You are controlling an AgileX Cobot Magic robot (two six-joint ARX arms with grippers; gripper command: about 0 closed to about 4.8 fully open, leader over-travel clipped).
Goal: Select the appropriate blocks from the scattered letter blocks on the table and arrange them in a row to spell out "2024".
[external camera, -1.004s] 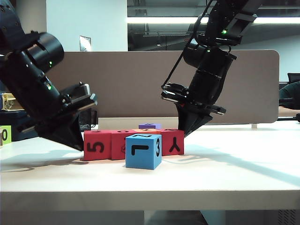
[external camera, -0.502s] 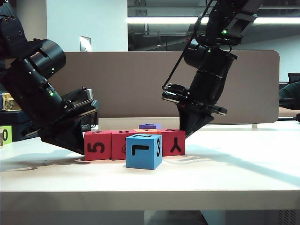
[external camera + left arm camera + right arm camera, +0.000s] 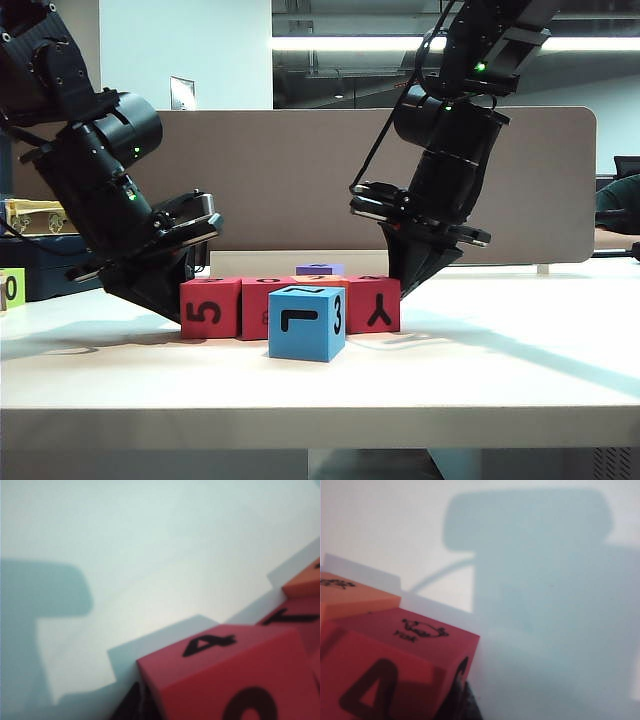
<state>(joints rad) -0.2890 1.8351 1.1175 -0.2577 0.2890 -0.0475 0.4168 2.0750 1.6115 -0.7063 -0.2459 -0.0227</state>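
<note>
A row of blocks sits mid-table, a little toward the near edge. At its left end, the red block marked 5. Next to it, touching, another red block, half hidden behind the blue cube that stands just in front of the row, showing an L on its side and a 3. Behind the blue cube an orange block peeks over the top, only its upper face in sight. At the right end, the red block marked Y. Farther back, a purple block lies apart from the row.

The left gripper is down at the row's left end, its tip right against the 5 block's outer face, fingers closed tight with nothing between them. In the left wrist view that same red block fills the lower corner, a 4 on its back face, a dark fingertip beside its edge.

The right gripper is at the opposite end, tip against the Y block's far right side, also fully closed and empty. Its wrist view shows the red block with a 4 on one face and a small drawing on another, the orange block beyond it.

The white table spreads out on all sides, with a brown divider panel behind. Far left, a yellow-green cube marked 0 stands on the table.
</note>
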